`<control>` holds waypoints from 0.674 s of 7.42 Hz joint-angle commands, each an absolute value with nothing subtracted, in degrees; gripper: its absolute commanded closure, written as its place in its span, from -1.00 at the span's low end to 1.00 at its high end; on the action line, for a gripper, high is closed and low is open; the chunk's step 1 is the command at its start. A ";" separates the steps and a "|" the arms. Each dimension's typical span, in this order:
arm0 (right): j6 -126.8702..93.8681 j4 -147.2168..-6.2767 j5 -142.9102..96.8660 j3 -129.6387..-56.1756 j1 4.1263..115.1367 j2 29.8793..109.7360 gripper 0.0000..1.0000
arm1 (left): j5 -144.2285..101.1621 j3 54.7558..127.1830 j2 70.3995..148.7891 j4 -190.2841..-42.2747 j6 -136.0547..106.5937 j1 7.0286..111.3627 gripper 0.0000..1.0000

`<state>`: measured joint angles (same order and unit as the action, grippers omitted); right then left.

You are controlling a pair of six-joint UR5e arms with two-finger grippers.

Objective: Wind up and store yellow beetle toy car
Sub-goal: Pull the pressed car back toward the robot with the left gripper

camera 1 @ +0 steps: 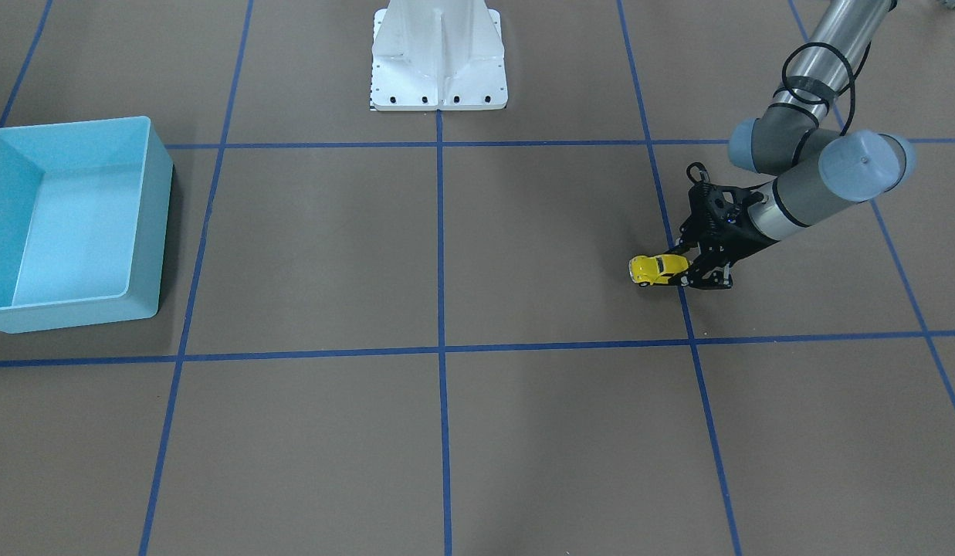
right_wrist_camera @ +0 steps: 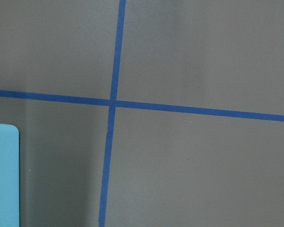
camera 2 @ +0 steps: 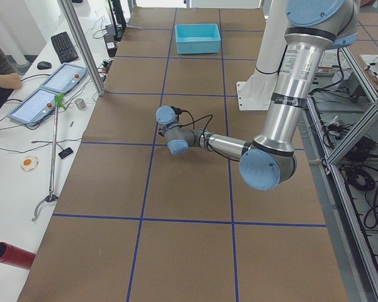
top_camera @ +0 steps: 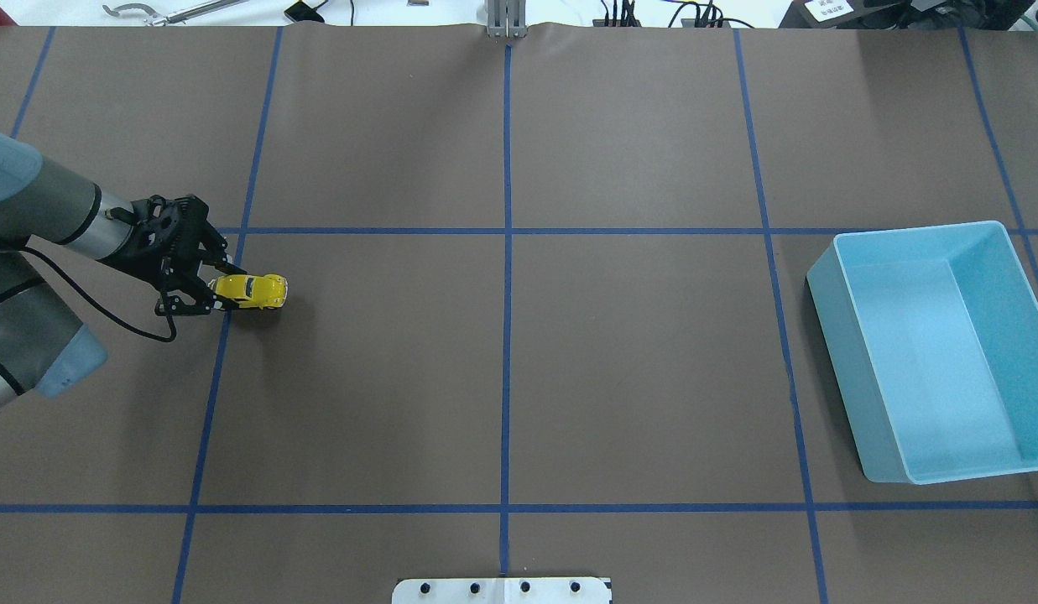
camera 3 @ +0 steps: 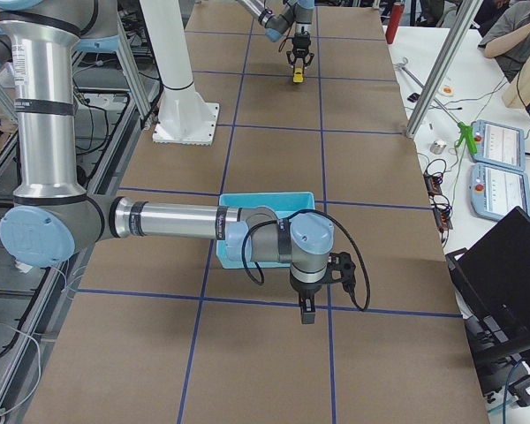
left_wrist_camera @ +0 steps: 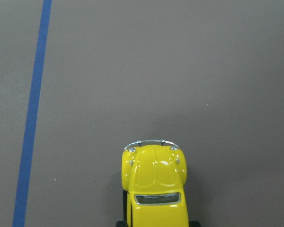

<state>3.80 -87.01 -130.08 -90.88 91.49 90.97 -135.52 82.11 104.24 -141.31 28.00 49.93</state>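
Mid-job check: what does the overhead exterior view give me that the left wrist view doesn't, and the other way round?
Overhead only: the left gripper, its fingers closed on the rear of the yellow beetle toy car, and the empty light-blue bin far across the table. Left wrist only: the car's chrome bumper and window close up. Both: the car on its wheels on the brown table, near blue tape.
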 commanded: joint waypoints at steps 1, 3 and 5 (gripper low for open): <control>3.78 -87.01 -130.08 -90.88 91.49 90.97 -1.00 | -135.35 80.34 104.06 -146.66 26.99 50.01 1.00; 3.78 -87.01 -130.08 -90.97 91.49 90.97 -1.00 | -135.35 79.28 103.89 -151.77 20.23 50.53 1.00; 3.87 -87.01 -130.08 -90.97 91.49 90.97 -1.00 | -135.70 77.45 103.89 -153.88 20.13 50.36 1.00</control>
<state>3.80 -87.01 -130.08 -90.96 91.49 90.97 -135.55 78.72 103.88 -152.28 20.54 50.49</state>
